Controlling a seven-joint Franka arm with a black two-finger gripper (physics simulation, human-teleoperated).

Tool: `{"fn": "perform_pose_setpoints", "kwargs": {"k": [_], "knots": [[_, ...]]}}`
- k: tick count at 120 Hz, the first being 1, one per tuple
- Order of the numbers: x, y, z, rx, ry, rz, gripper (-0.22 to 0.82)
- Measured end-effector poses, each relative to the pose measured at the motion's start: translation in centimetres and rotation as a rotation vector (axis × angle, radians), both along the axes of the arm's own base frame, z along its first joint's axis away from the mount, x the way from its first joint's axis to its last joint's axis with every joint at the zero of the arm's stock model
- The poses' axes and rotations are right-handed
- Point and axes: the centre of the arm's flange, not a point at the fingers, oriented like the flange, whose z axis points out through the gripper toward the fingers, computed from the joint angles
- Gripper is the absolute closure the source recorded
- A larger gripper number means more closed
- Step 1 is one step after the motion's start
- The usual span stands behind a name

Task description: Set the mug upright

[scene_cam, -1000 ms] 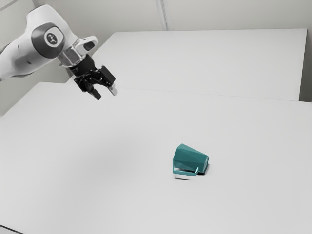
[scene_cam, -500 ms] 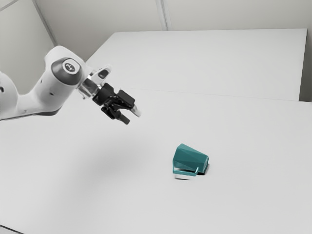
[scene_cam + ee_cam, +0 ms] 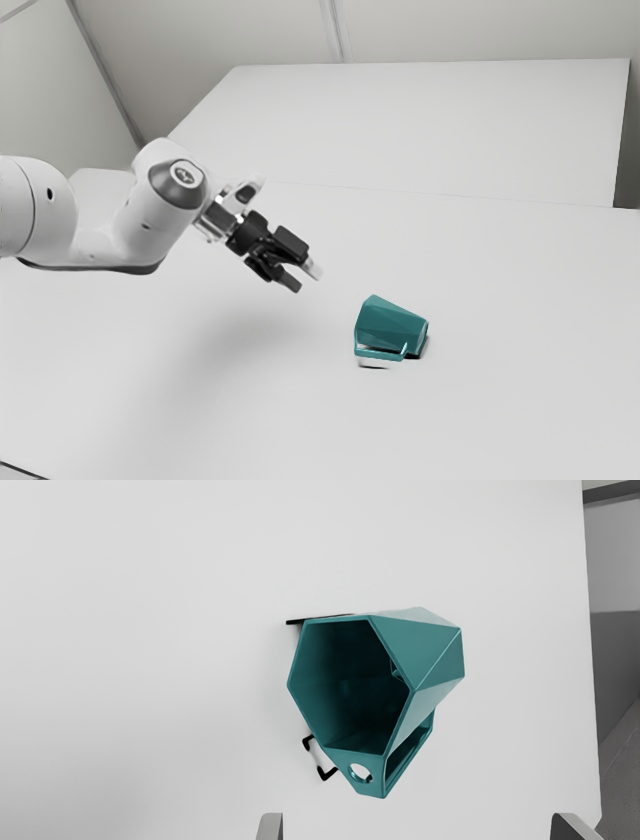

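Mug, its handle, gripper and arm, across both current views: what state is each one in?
Mug: lying on its side on the table, not upright, its open mouth toward the gripper.
Handle: attached to the mug, sticking out from its side.
Gripper: open, fingers well apart, holding nothing, short of the mug.
Arm: reaching in from the exterior view's left.

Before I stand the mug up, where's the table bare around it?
Bare tabletop borders the base of the mug toward the exterior view's right, and its handle toward that camera. Tightest: between its mouth and the open gripper.
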Motion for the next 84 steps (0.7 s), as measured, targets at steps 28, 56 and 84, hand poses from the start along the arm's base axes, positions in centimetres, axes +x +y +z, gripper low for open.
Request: {"fn": "perform_pose_setpoints", "kwargs": {"k": [28,56,84], "knots": [[0.4,-1.4,-1.9,-0.015,-0.006,-0.022,0.02],[0.6,-2.8,-3.5,-0.065,-0.011,-0.017,0.02],[0.5,-4.7,-5.1,-0.106,-0.012,-0.032,0.02]]}}
